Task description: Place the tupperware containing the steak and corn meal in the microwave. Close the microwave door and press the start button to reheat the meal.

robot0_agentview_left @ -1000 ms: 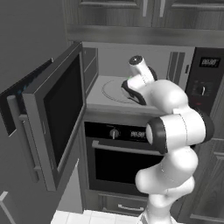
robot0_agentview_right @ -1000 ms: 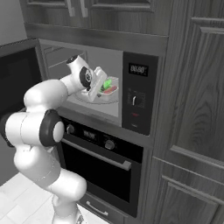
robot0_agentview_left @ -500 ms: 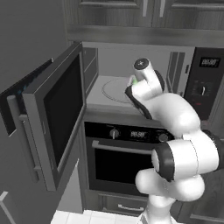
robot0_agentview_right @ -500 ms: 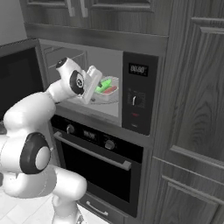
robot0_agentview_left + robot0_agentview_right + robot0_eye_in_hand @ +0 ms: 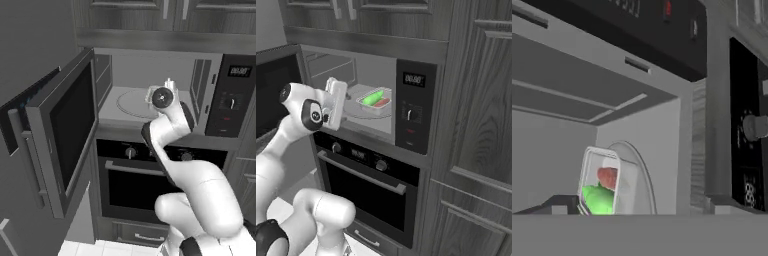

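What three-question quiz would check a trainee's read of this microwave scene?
1. True or false: the tupperware sits on the turntable.
2. The microwave door is: A open, B shut.
3. Fill in: the lump beside the green one in the tub is ____.

Key: 1 true. 2 A. 3 red.

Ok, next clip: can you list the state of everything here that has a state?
microwave door: swung wide open.
microwave: cavity exposed, display lit.
tupperware: resting on the turntable, no lid visible.
steak and corn meal: inside the tub.
oven: door closed.
end effector: outside the cavity, empty; opening unclear.
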Available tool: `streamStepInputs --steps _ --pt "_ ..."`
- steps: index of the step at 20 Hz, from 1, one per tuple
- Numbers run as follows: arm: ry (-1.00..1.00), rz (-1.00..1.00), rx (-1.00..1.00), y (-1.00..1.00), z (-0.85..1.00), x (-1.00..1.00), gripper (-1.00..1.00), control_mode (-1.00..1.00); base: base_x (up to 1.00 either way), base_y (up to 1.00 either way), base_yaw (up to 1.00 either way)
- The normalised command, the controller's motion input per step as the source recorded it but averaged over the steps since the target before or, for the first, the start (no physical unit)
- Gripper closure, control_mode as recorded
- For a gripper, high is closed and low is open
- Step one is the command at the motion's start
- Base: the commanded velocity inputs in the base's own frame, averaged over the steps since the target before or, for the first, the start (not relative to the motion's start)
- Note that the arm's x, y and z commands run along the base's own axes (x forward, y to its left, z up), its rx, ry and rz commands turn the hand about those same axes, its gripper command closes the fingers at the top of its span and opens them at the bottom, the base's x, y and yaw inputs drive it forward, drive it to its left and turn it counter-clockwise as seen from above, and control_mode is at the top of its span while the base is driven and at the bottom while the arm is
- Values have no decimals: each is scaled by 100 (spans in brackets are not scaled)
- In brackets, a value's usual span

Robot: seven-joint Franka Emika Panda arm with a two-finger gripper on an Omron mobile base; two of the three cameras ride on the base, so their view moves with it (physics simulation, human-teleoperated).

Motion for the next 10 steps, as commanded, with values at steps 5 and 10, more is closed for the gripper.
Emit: streamStepInputs --steps 5,10 --pt "-15 25 -3 16 74 -100 -100 -100 0 0 0" --pt "-4 35 0 15 68 -100 -100 -100 0 0 0"
